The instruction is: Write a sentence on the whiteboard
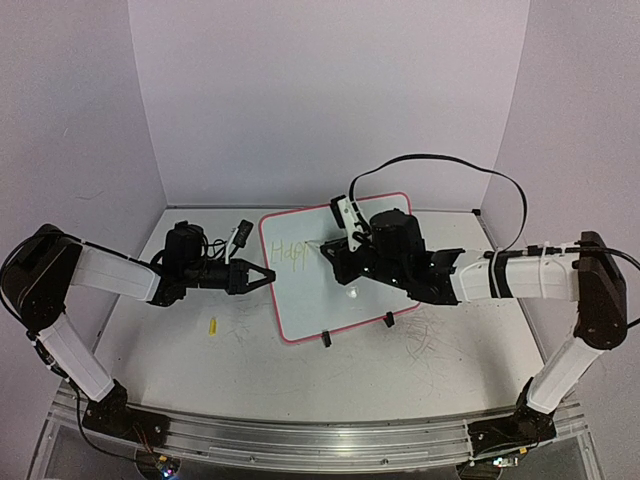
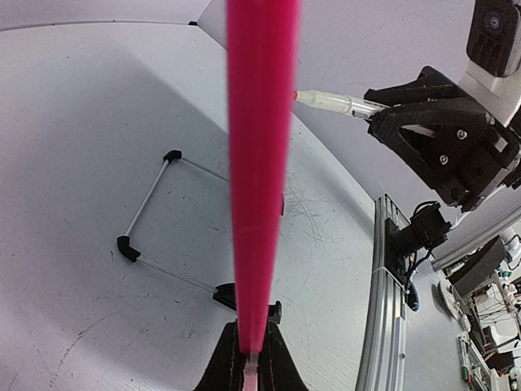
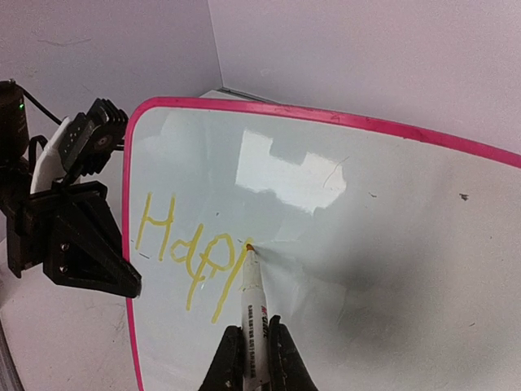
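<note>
The whiteboard (image 1: 310, 300), a glossy white rectangle with rounded corners and a red-pink rim, is found mid-table between the two arms. Its two black clip feet (image 1: 326, 340) are at the near edge. The left gripper (image 2: 248, 362) is closed tight on the board's left rim, which is seen edge-on as a smooth pink band between the black fingers. The right gripper (image 3: 250, 336) is clamped on a slim white marker (image 3: 251, 293) with printed lettering, and the marker's tip is pressed to the board surface. The sentence (image 3: 183, 244) is recorded as yellow-green strokes reading "Hap" plus a lone slanted stroke, with the last stroke at the tip. A small yellow piece (image 1: 212, 325), possibly the marker cap though too small to confirm, lies on the scratched white tabletop (image 1: 250, 380), left of the board.
</note>
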